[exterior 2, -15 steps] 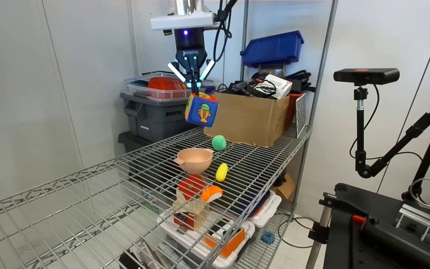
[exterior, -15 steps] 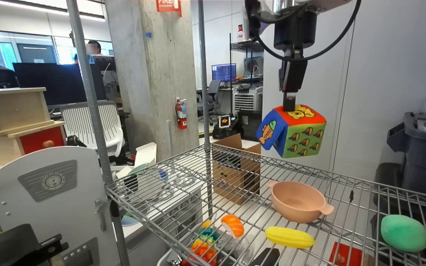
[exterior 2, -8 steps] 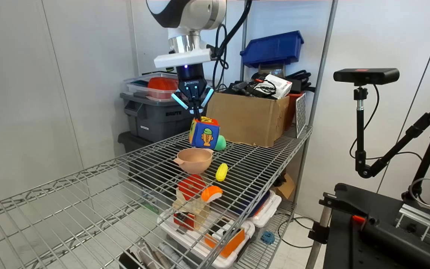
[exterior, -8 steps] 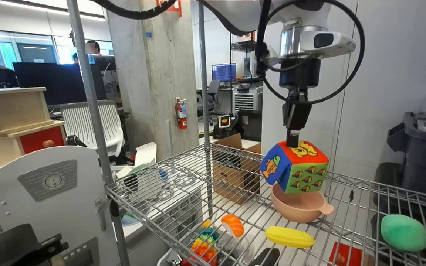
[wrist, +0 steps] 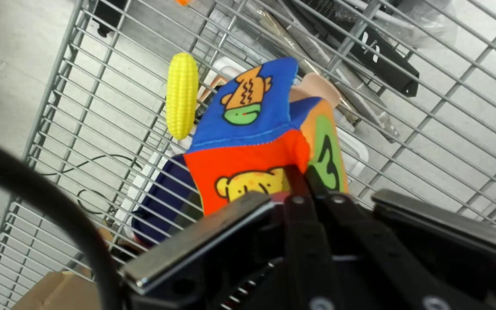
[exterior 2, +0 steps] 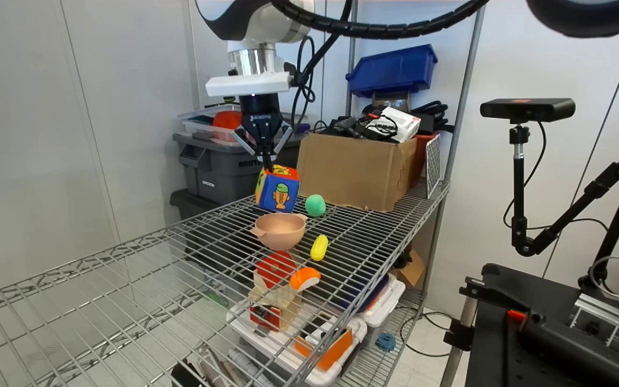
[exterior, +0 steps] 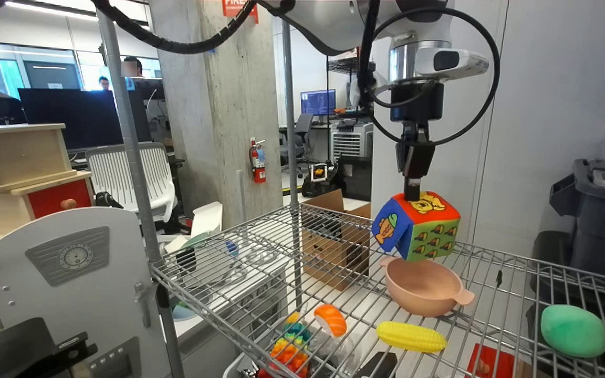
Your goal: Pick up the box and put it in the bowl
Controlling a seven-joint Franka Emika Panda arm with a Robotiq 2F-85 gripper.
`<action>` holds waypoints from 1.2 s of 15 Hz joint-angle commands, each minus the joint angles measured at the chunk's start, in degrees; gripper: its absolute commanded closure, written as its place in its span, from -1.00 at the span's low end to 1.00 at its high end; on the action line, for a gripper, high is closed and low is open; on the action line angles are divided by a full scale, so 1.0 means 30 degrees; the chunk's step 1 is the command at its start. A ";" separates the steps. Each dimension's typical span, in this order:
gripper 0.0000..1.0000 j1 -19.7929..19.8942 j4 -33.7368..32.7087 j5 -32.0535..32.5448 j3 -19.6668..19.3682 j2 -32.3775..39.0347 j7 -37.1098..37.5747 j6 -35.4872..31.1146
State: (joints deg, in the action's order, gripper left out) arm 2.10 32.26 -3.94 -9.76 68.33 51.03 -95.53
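Note:
My gripper (exterior: 413, 195) is shut on the box, a soft cube with red, blue, yellow and green faces. It pinches one top edge of the box (exterior: 431, 231), and the cube hangs slightly tilted. In both exterior views the gripper (exterior 2: 268, 165) holds the box (exterior 2: 280, 192) above the salmon-pink bowl (exterior: 424, 289), with the lower corner near its far rim in one picture. The bowl (exterior 2: 280, 232) stands upright on the wire shelf, and I see nothing in it. In the wrist view the box (wrist: 239, 159) hides most of the bowl, and only a pink tab (wrist: 317, 87) shows.
A yellow corn toy (exterior: 411, 336), an orange sushi toy (exterior: 331, 320) and a green toy (exterior: 574, 331) lie around the bowl on the wire shelf (exterior 2: 143, 279). A cardboard box (exterior 2: 350, 169) stands at the shelf's end. Metal posts (exterior: 129, 131) rise at the corners.
The gripper and box first came down towards the bowl, then shifted left in both exterior views and slightly up. The green toy is uncovered again. The bowl has not moved.

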 commanded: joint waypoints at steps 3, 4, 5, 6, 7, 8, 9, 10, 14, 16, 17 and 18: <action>0.98 0.0134 -0.1530 0.0009 0.0024 0.1285 0.0084 0.0546; 0.98 0.0141 -0.1539 -0.0029 0.0067 0.1433 0.0040 0.0518; 0.98 0.0139 -0.1561 -0.0034 0.0074 0.1539 0.0019 0.0511; 0.98 0.0130 -0.1587 -0.0016 0.0055 0.1616 0.0030 0.0514; 0.98 0.0118 -0.1614 -0.0022 0.0064 0.1684 0.0013 0.0481; 0.98 0.0128 -0.1636 -0.0028 0.0067 0.1702 -0.0007 0.0483; 0.98 0.0139 -0.1650 -0.0030 0.0064 0.1722 -0.0016 0.0485; 0.98 0.0171 -0.1660 -0.0060 0.0086 0.1744 -0.0043 0.0461; 0.98 0.0421 -0.1644 -0.0176 0.0148 0.1671 -0.0147 0.0536; 0.98 0.0536 -0.1619 -0.0186 0.0153 0.1708 -0.0144 0.0579; 0.98 0.0602 -0.1613 -0.0226 0.0193 0.1712 -0.0152 0.0602; 0.44 0.0637 -0.1577 -0.0232 0.0202 0.1708 -0.0145 0.0762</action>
State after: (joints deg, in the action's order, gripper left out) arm 3.10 30.40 -4.02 -9.76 72.10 51.00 -95.53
